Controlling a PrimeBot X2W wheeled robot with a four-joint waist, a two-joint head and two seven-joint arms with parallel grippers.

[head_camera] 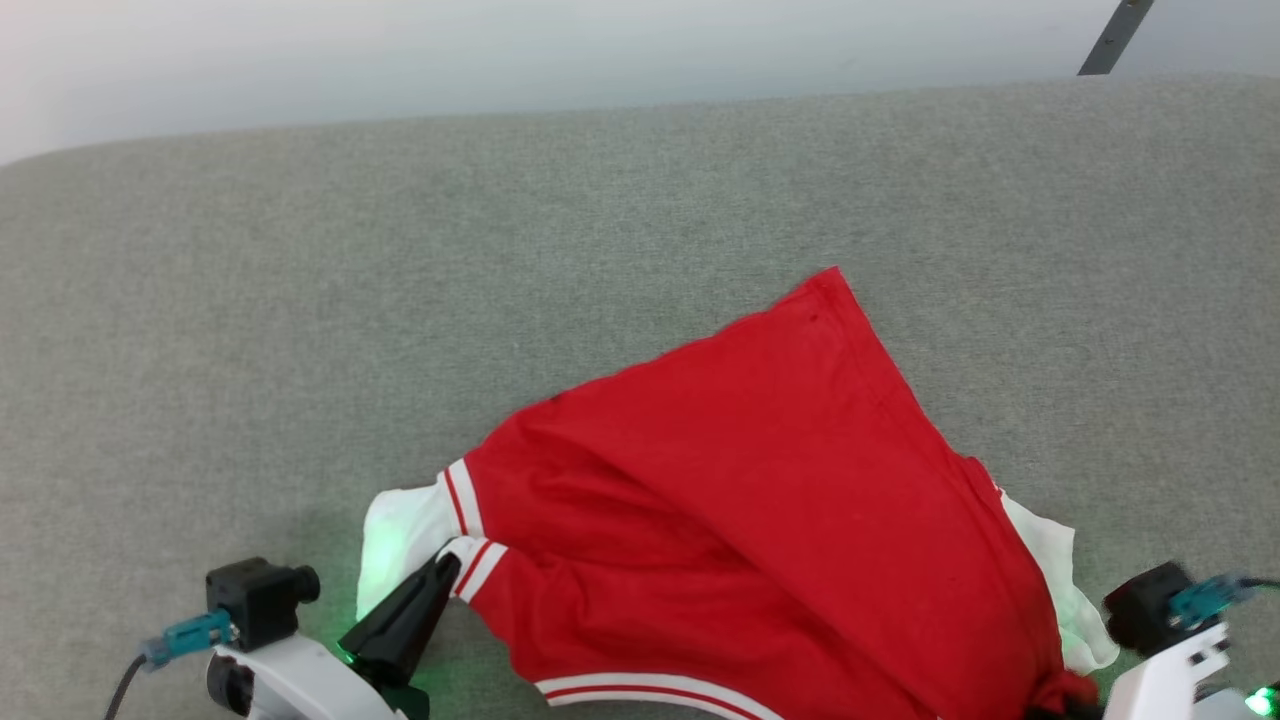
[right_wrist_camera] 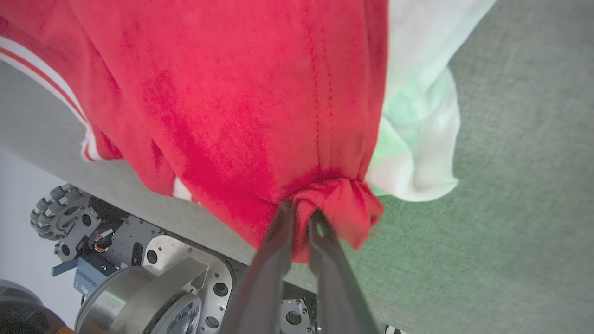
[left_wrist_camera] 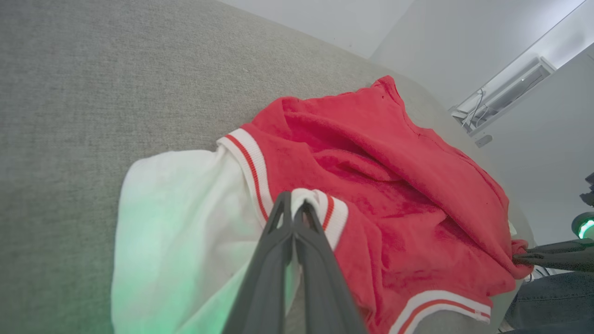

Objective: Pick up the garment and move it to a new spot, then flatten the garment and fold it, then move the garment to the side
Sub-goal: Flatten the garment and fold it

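Head view: garment (head_camera: pixel 760 480) lies rumpled at the near edge of the grey bench (head_camera: pixel 300 300). Left gripper (left_wrist_camera: pixel 293 204) pinches striped trim (left_wrist_camera: pixel 332 214), right gripper (right_wrist_camera: pixel 299 213) a red bunch, probably hem. Soft, light, droopy; hold edges.

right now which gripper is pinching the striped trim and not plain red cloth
The left gripper: it is shut on a red-and-white striped band of the garment. The right gripper instead clamps a bunch of plain red fabric.
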